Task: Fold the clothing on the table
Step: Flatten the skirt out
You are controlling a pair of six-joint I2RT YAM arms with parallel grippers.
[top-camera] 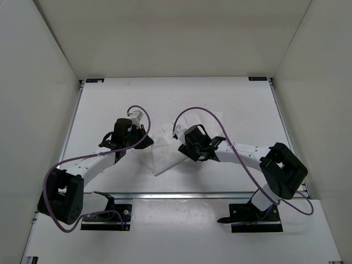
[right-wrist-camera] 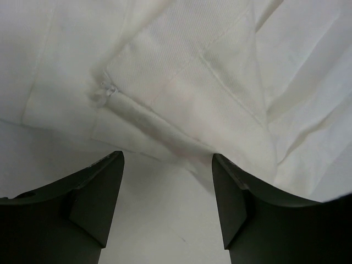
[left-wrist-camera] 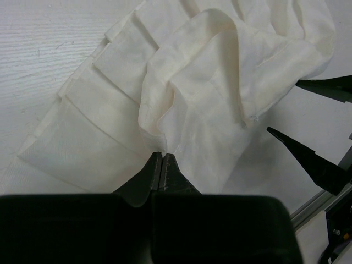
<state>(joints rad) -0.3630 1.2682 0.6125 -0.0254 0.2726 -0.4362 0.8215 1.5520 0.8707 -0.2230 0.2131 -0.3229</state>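
The clothing [top-camera: 165, 157] is a thin white pleated garment lying crumpled on the table [top-camera: 231, 104] between my two arms. In the left wrist view its pleats [left-wrist-camera: 115, 110] fan out to the left, and a folded flap [left-wrist-camera: 231, 60] rises at the upper right. My left gripper [left-wrist-camera: 163, 157] is shut, pinching an edge of the fabric; from above it [top-camera: 147, 137] sits at the garment's left side. My right gripper [right-wrist-camera: 168, 159] stands open, and a hemmed corner of the clothing [right-wrist-camera: 181, 93] lies just ahead of its fingertips. From above, the right gripper [top-camera: 180, 144] is at the garment's right side.
The right gripper's black fingers [left-wrist-camera: 308, 159] show at the right of the left wrist view, close to the cloth. A silver rail [top-camera: 181, 194] runs along the table's near edge by the arm bases. Purple cables [top-camera: 220, 124] loop over both arms. Off-white walls enclose the table.
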